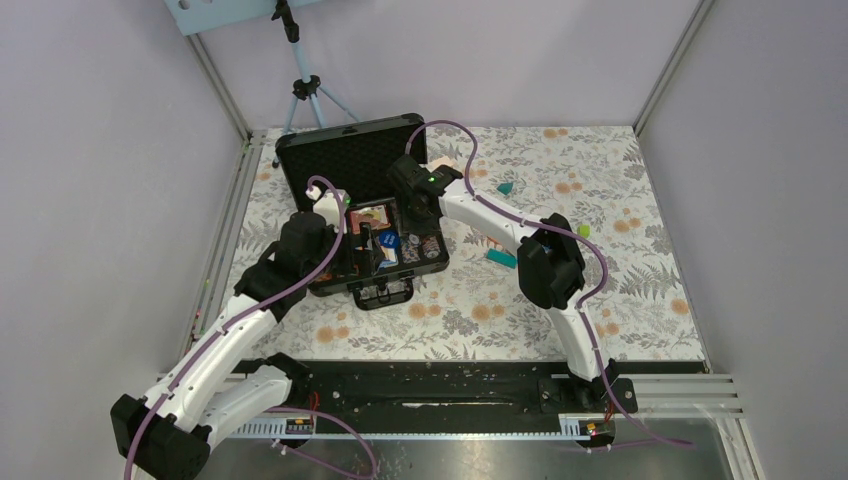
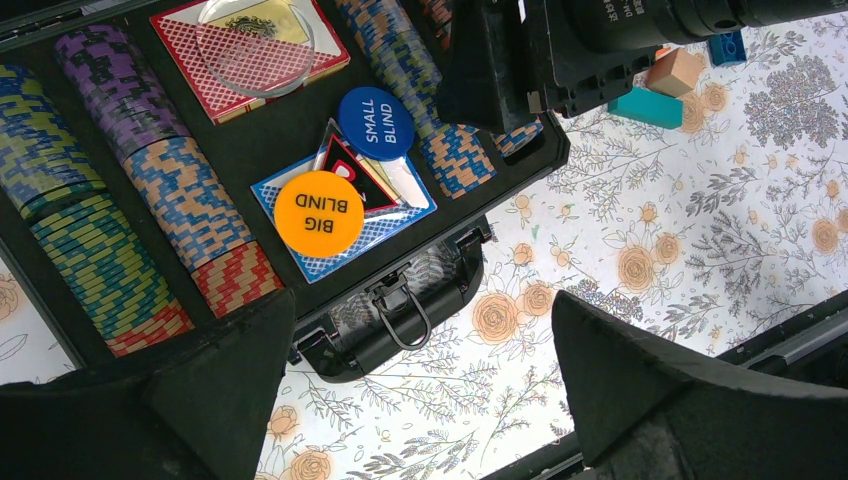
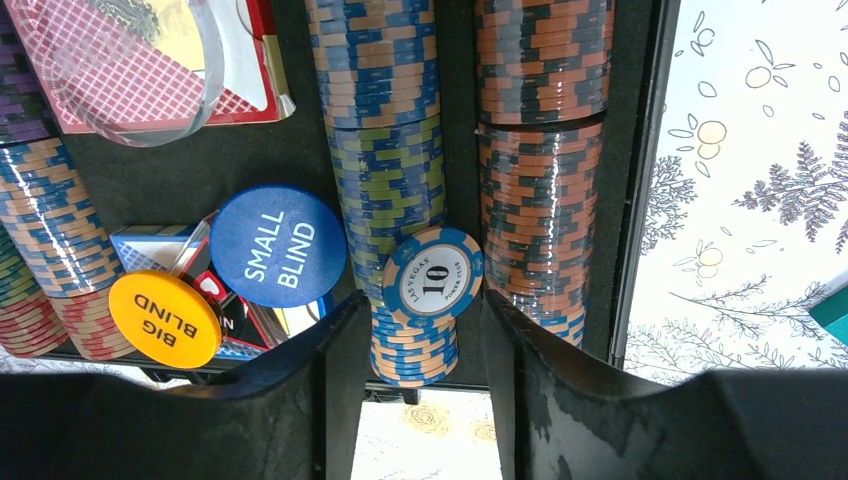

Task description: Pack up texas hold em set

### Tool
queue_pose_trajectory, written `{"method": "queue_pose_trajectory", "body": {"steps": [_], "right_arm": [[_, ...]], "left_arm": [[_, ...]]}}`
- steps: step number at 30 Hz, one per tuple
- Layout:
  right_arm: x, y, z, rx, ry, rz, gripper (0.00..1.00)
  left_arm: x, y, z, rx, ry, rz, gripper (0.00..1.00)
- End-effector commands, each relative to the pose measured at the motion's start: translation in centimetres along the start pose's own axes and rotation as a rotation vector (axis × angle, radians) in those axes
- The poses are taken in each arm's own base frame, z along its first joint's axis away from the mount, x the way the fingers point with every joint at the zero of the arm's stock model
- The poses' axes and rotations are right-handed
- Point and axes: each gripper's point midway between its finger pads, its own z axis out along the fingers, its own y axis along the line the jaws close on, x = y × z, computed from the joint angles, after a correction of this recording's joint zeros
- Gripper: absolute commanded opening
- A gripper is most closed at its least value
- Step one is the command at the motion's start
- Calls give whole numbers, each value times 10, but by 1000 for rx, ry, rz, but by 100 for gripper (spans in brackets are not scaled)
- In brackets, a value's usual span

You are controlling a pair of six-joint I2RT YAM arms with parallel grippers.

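Texas hold em set (image 1: 345,165) lies open on the surface (image 1: 560,290). Right gripper (image 3: 425,305) stands half apart around a 10 chip (image 3: 432,277) lying face-up on the blue chip row (image 3: 385,120) directly beneath it; whether it pinches the chip I cannot tell. Left gripper (image 2: 420,310) hangs fully open and empty above the case handle (image 2: 400,325). Risk: that 10 chip is not seated edge-on, so it could slide toward the SMALL BLIND disc (image 3: 278,245) just left of the gripper, or sit proud and block closing.

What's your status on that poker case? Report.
Left gripper open, empty. Right gripper straddling loose blue-and-tan ten chip, grip unclear. Black textured poker briefcase open, lid up, both grippers over it.
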Motion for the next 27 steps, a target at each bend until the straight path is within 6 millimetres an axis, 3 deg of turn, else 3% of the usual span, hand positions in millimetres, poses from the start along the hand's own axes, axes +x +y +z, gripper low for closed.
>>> {"method": "queue_pose_trajectory", "body": {"steps": [1, 5, 7, 10, 14, 27], "right_arm": [[0, 8, -2, -30, 8, -17, 50], [3, 7, 1, -24, 18, -15, 49], [5, 7, 2, -25, 24, -19, 55], [5, 7, 3, -25, 25, -21, 55], [4, 0, 3, 7, 16, -22, 44], [-12, -29, -26, 127, -87, -49, 27]], "left_arm": [[-9, -1, -1, 3, -26, 8, 99], [-9, -1, -1, 4, -26, 8, 99], [-9, -1, -1, 3, -26, 9, 99], [-10, 0, -1, 1, -27, 8, 99], [-9, 0, 0, 0, -26, 8, 99], [-10, 0, 0, 0, -26, 8, 99]]}}
